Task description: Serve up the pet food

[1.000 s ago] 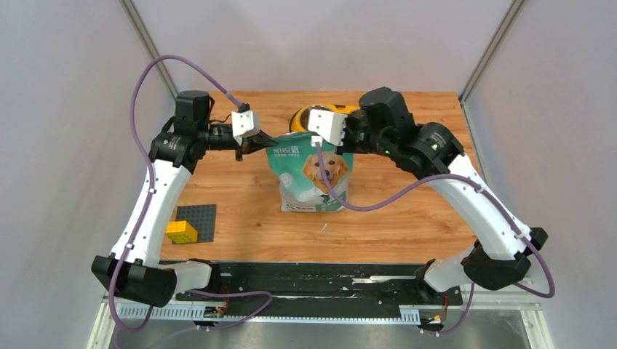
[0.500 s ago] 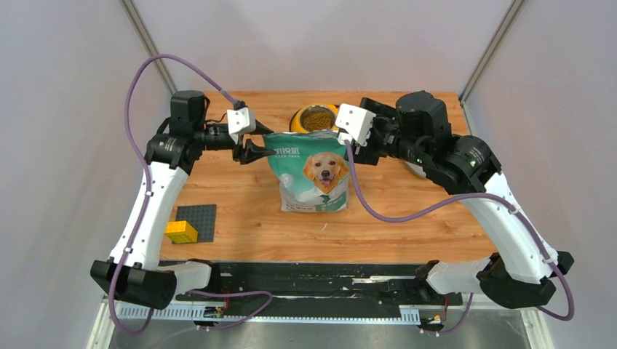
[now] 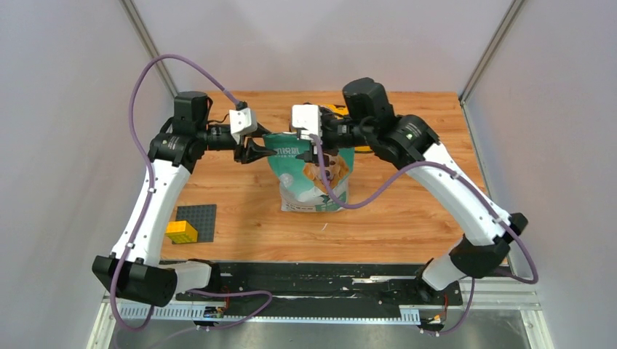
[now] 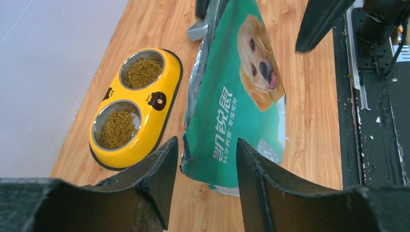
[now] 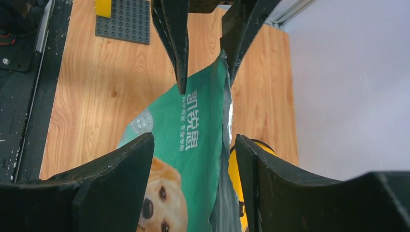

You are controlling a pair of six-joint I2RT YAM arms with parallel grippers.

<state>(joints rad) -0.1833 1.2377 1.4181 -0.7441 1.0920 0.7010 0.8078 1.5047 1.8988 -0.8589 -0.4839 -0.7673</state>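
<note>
Right gripper (image 5: 192, 140) swung back over the pouch (image 3: 313, 185); it and left gripper (image 4: 205, 142) stand spread.

Desk (image 3: 407, 211) is wood-look, warm plank grain with a smooth, low-sheen finish. The pouch (image 4: 241, 121) is slick printed plastic film, glossy teal outside with a silvery foil lining showing at its open edge. Feeder (image 4: 170, 79) is shiny yellow plastic holding polished steel bowls (image 4: 129, 57), and the pet food (image 4: 117, 128) in them looks dry, matt and pebbly. The grey baseplate (image 3: 198, 218) is studded matt plastic.
</note>
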